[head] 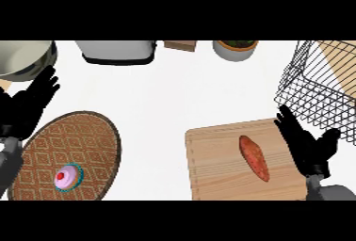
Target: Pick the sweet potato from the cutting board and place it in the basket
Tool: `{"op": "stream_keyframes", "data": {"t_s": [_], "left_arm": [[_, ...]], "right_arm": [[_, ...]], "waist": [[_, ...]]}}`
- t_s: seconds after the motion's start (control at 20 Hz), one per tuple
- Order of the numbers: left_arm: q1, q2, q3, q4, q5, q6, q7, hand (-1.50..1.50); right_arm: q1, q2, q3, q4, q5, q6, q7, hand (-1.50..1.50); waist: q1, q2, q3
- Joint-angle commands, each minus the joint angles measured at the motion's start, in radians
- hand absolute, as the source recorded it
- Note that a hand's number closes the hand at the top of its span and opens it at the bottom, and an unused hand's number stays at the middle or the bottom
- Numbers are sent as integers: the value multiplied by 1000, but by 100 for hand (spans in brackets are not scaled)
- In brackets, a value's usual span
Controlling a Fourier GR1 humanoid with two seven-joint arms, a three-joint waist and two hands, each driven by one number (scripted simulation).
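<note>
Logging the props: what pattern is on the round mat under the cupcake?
Head view: the mat is brown woven, with a tan diamond lattice and a dark rim.

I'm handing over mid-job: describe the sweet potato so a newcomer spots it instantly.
Find the wooden cutting board at the lower right, below the wire basket. The sweet potato lies on it, just left of the right hand. It is the only thing on the board: long, reddish-orange, tapered at both ends.
</note>
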Motion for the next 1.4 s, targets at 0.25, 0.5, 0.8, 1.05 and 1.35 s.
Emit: {"op": "stream_keyframes", "data": {"t_s": [0.25,0.5,0.8,1.05,1.35], "left_arm": [[-23,-51,-23,-13,-26,20,-32,0],[3,-81,-37,9,-1,2,-12,0],[23,-120,-14,6,-58,61,-16,0],[46,-132,-10,28,-63,43,-57,0],[45,-122,1,30,-49,38,-29,0]], "right_arm": [[-357,81,15,-105,-239,473,-151,150],[-394,-52,226,-295,96,717,-437,-150],[-207,-32,273,-396,324,647,-592,-150],[-349,-194,173,-486,220,731,-268,-150],[-548,-381,66,-529,427,711,-87,-150]], "waist": [[87,21,14],[28,2,7],[-27,3,3],[-33,2,0],[-36,-4,-2]]}}
